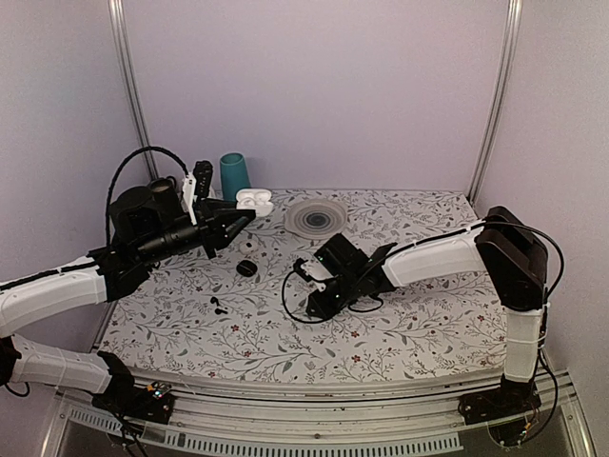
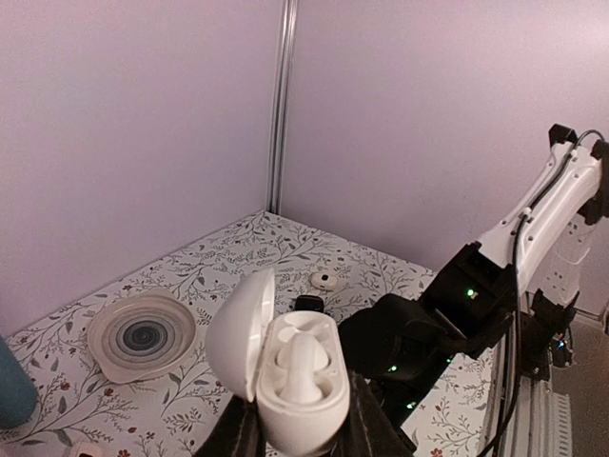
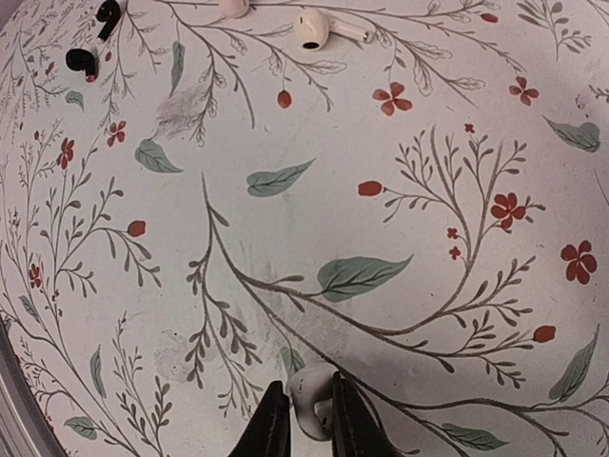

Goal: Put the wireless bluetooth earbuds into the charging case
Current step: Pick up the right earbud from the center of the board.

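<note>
My left gripper (image 1: 245,211) is raised above the back left of the table, shut on a white charging case (image 1: 254,200). In the left wrist view the case (image 2: 297,376) stands between the fingers (image 2: 366,424), its lid (image 2: 238,333) swung open. My right gripper (image 1: 319,297) is low at the table's middle. In the right wrist view it (image 3: 307,402) is opening around a white earbud (image 3: 310,392) resting on the cloth. Another white earbud (image 3: 319,27) and two black earbuds (image 3: 81,62) lie further off. A black earbud (image 1: 217,305) lies at the left.
A small black case (image 1: 246,268) sits left of the right gripper. A teal cup (image 1: 234,176) and a ringed round plate (image 1: 317,217) stand at the back. A pale pebble-shaped object (image 2: 324,280) lies on the floral cloth. Walls enclose the table on three sides.
</note>
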